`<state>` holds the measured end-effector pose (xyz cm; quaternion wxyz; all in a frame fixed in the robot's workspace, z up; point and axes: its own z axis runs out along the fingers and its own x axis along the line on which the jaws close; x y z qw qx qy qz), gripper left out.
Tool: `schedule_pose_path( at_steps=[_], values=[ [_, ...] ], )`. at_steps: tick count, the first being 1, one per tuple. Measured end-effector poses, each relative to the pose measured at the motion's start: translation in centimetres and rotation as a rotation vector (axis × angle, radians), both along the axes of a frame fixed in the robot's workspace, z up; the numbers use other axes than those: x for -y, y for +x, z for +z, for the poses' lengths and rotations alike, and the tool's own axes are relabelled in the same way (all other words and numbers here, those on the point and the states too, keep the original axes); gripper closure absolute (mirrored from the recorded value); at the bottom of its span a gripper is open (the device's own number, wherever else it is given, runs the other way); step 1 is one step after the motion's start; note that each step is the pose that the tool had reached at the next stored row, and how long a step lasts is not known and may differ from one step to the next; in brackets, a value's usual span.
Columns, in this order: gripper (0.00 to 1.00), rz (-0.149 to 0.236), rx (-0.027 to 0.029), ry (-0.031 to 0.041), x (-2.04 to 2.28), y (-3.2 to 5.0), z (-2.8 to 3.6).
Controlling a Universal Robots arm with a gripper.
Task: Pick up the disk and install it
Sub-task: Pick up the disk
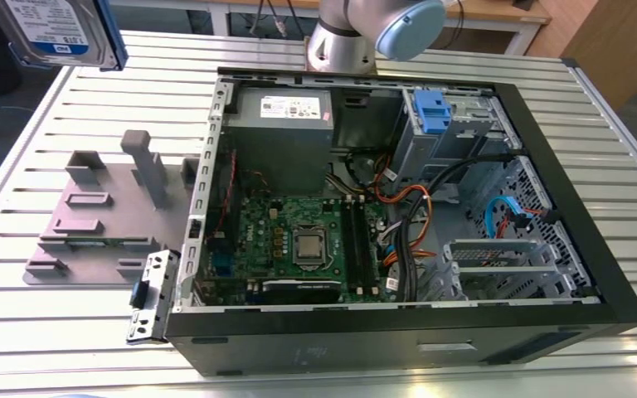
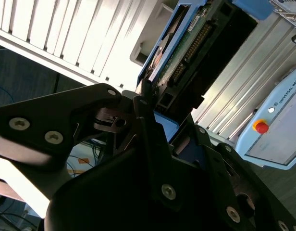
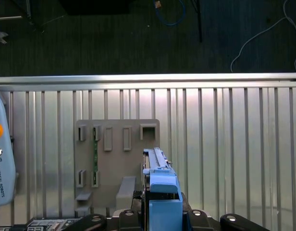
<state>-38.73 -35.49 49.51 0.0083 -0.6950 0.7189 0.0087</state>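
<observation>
One disk (image 1: 59,31), gripped edge-on between fingers (image 2: 147,130), aloft over slatted table (image 3: 234,144)

- The arm (image 1: 338,43) rises at twelve o'clock in the exterior view, its joint blue-capped.
- In the second wrist view the gripper (image 2: 147,98) clamps the edge of the disk (image 2: 186,48).

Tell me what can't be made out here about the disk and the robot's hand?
- Exterior view: the disk runs off the top edge, so its upper part is cut off.
- First wrist view: the disk is seen edge-on, so its label face is hidden.
- Second wrist view: the hand is shut on the disk; its own dark body covers the disk's near end.
</observation>
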Motion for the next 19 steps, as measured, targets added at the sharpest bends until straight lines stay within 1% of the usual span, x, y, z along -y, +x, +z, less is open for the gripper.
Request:
schedule_pose_path(
  at_steps=[19],
  values=[
    [0.64, 0.000, 0.0000, -0.0001, 0.00, 0.75, 0.00]
  ],
)
